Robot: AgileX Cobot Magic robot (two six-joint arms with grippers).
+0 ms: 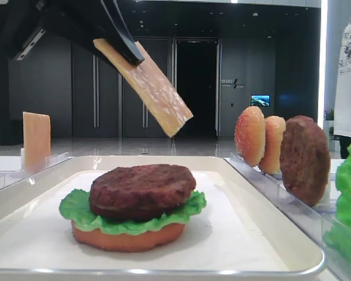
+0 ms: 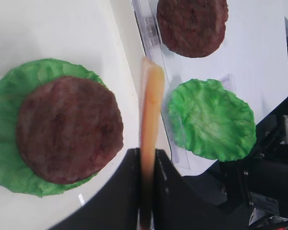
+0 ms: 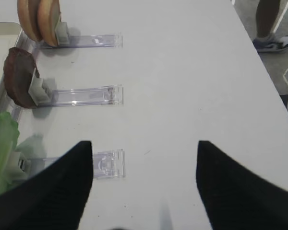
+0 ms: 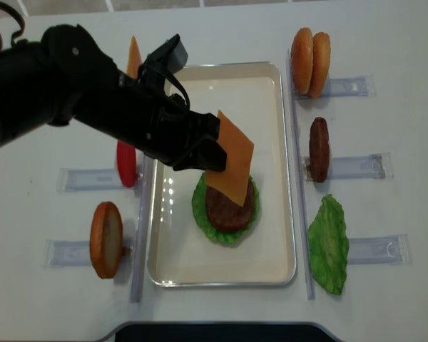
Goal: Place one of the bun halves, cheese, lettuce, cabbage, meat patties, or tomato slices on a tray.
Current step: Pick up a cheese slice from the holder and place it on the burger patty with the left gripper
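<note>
My left gripper (image 4: 207,153) is shut on one edge of a pale orange cheese slice (image 4: 233,158). The cheese (image 1: 149,88) hangs tilted in the air above the white tray (image 4: 221,92). Below it on the tray lies a stack: a meat patty (image 1: 141,190) on a lettuce leaf (image 1: 76,211) on a bun half. In the left wrist view the cheese (image 2: 151,105) shows edge-on between the fingers, right of the patty (image 2: 69,129). My right gripper (image 3: 144,153) stands open over bare table, with nothing between its fingers.
Clear racks flank the tray. On the right stand two bun halves (image 4: 310,53), a patty (image 4: 319,149) and a lettuce leaf (image 4: 329,242). On the left stand another cheese slice (image 4: 133,57), a tomato slice (image 4: 126,167) and a bun half (image 4: 105,239). A person's shoe (image 3: 273,43) is beside the table.
</note>
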